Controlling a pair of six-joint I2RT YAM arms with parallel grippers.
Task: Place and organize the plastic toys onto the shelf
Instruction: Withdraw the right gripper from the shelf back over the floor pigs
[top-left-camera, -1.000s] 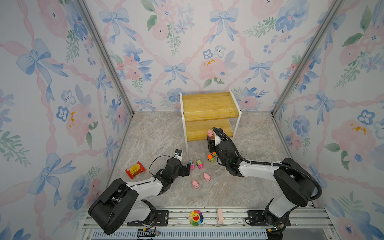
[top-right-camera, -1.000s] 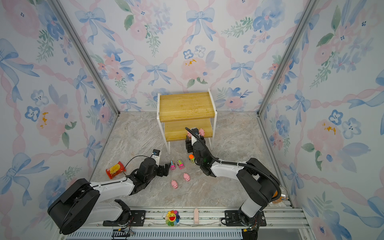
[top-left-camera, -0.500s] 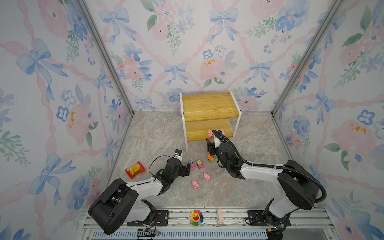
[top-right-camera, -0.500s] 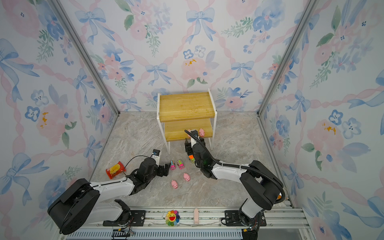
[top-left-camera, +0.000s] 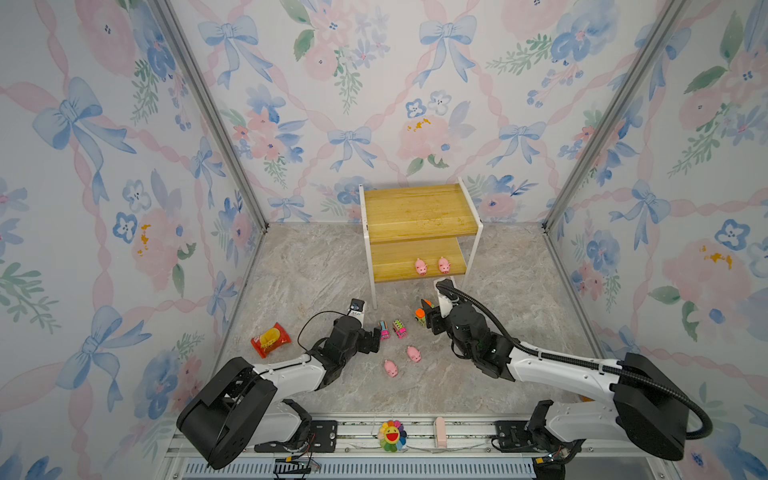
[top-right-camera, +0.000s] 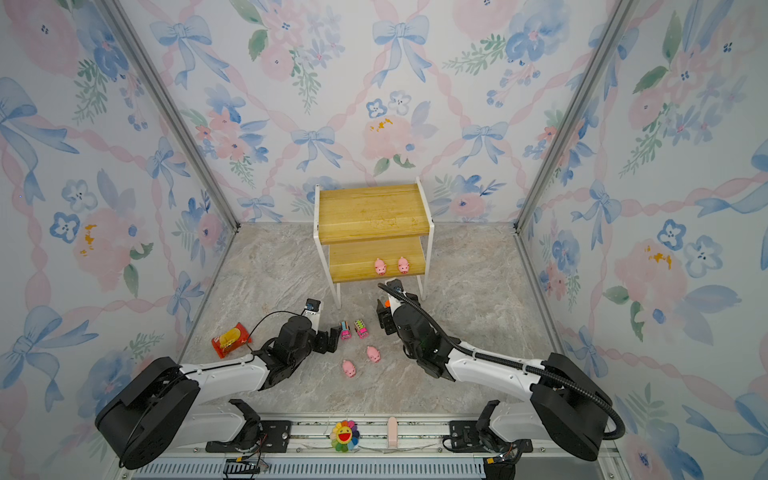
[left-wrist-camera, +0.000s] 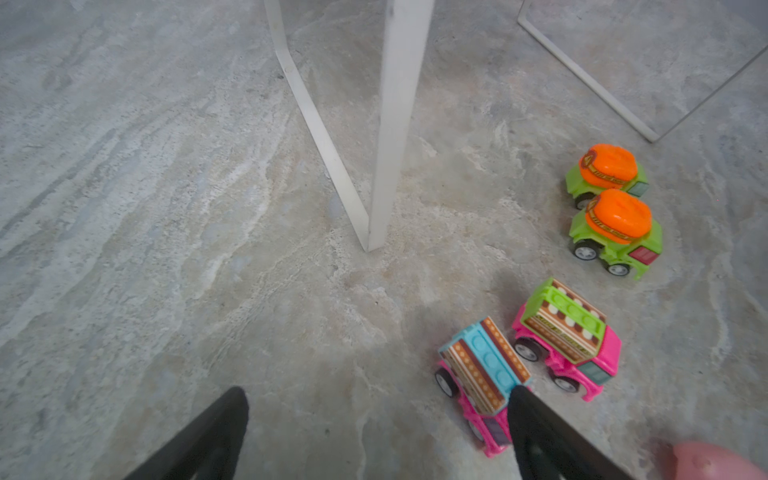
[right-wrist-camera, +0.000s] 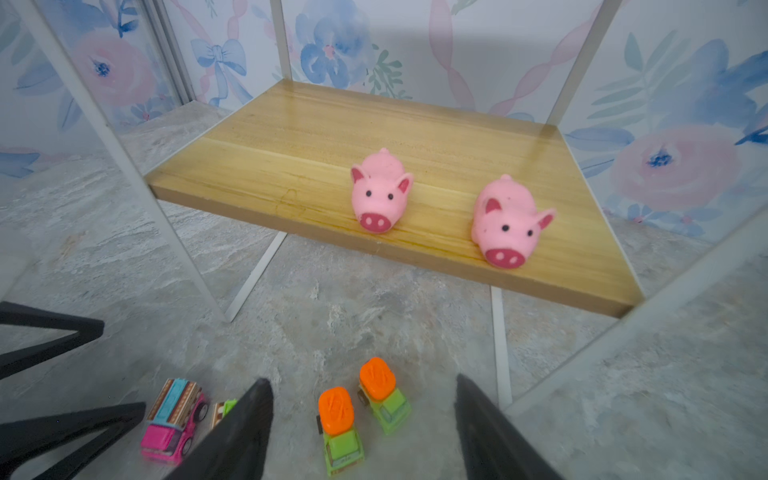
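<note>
Pulled back from the shelf (top-left-camera: 419, 216), the right gripper (top-left-camera: 430, 316) uncovers two pink pigs (top-left-camera: 421, 266) side by side at the front edge of the yellowish lower board. Both top views show two more lying on the floor (top-right-camera: 291, 266). In the left wrist view, the left gripper (left-wrist-camera: 374, 419) gapes wide, one finger against a stripe-topped pink truck (left-wrist-camera: 482, 365). In the right wrist view, the right fingers stand apart and empty, with two orange-topped green trucks (right-wrist-camera: 338, 419) between them on the floor.

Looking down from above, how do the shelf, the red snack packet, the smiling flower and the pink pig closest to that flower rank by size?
1. shelf, by far.
2. red snack packet.
3. smiling flower, only slightly smaller; it seems nearer the camera, so that order is unsure.
4. pink pig, clearly smallest.
</note>
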